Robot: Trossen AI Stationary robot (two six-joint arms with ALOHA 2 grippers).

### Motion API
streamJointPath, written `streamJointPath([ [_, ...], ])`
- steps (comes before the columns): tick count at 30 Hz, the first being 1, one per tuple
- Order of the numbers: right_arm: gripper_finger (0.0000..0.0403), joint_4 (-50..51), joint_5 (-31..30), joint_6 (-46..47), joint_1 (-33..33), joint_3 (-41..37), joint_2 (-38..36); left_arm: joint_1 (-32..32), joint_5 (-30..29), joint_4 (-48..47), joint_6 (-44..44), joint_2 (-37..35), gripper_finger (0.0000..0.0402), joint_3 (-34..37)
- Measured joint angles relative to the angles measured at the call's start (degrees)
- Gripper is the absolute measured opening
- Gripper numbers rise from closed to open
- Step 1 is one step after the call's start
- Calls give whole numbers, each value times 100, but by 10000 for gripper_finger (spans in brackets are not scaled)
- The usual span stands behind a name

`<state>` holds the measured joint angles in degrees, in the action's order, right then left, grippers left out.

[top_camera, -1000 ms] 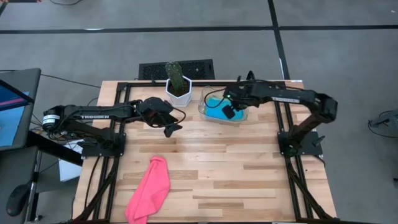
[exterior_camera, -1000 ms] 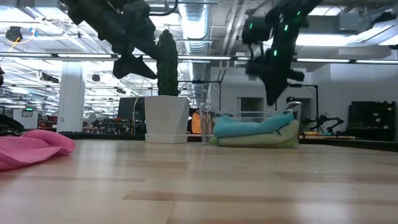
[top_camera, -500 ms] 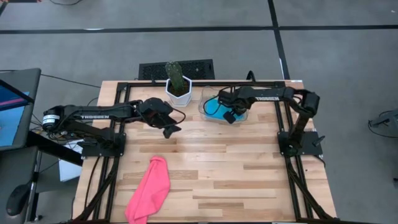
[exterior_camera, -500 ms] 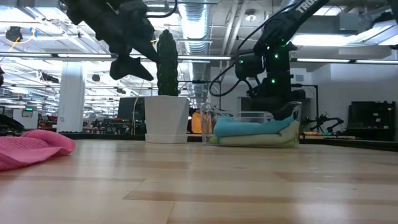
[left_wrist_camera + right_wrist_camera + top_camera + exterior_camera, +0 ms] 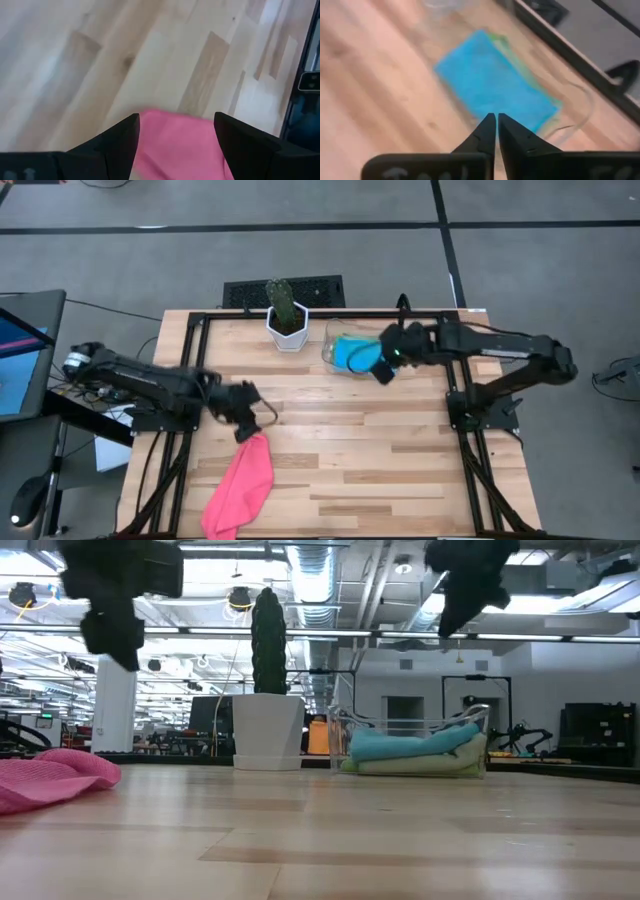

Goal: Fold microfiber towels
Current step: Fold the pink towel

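A hot pink towel (image 5: pixel 242 485) lies crumpled on the table's near left. My left gripper (image 5: pixel 245 423) hangs open well above its far end (image 5: pixel 175 145), a finger on either side and touching nothing. A turquoise blue towel (image 5: pixel 350 352) lies folded on a light green one (image 5: pixel 420 766) inside a clear plastic tray (image 5: pixel 328 355) at the far middle. My right gripper (image 5: pixel 385 367) hovers high above the tray's near right corner. Its fingers (image 5: pixel 496 117) are all but together, with a thin slit and nothing between them.
A cactus in a white pot (image 5: pixel 287 315) stands just left of the tray at the far edge. Black frame rails run along the table's left, right and far sides. Bare wood lies between the pink towel and the tray.
My left gripper has swung from beside the cactus pot toward the table's near edge and now hangs over the pink towel's far end. My right gripper dipped down onto the blue towel in the tray, then rose clear and drew toward the right. The towels lie as before.
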<state>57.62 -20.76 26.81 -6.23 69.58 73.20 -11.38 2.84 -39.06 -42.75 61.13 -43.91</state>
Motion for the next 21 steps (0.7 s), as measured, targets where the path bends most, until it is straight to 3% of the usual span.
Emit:
streamJointPath([
  [6, 89, -229, 28, 488, 1314, -223, 12, -1608, -1235, 960, -506, 582, 249, 220],
  [9, 110, -473, 23, 764, 1939, -367, 257, -2289, -1297, 1476, -461, 1066, 249, 218],
  [14, 135, -629, -58, 1457, 2696, -405, 732, -3038, -1236, 2081, -1516, 2131, 249, 200],
  [18, 146, -727, -216, 1749, 3063, -406, 1028, -3487, -1363, 2154, -1818, 3009, 249, -255],
  [21, 148, -736, -218, 1937, 3170, -402, 1169, -3635, -1440, 1583, -1978, 3457, 249, -832],
])
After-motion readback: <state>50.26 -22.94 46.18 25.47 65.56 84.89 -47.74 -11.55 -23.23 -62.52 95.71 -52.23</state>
